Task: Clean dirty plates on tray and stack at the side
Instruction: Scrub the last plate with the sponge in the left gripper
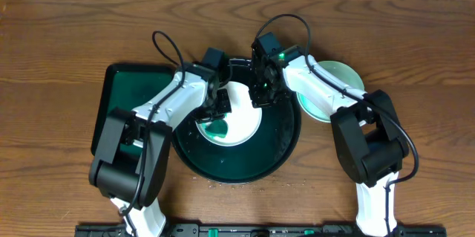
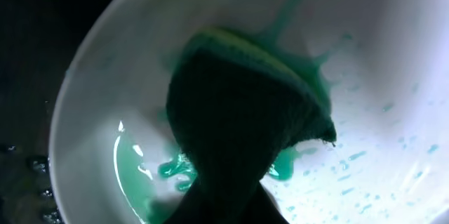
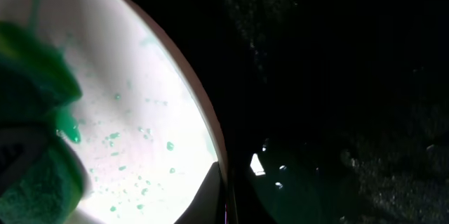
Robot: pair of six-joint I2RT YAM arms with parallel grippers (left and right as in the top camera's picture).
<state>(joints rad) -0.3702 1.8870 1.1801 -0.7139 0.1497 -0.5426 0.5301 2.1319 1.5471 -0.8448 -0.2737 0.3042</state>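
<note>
Where tray (image 1: 289, 144) sits on wood table (image 1: 59, 36), plate (image 1: 249, 122) lies inside; smeared teal

You get an evenly lit, sharp overhead view, but both wrist views are dim and blurred, the white plate (image 2: 393, 55) glaring against the near-black tray (image 3: 337, 76).

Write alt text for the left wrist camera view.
A dark green and yellow sponge rests on a white plate, with teal-green liquid pooled beside it. The black tray shows at the left edge.
</note>
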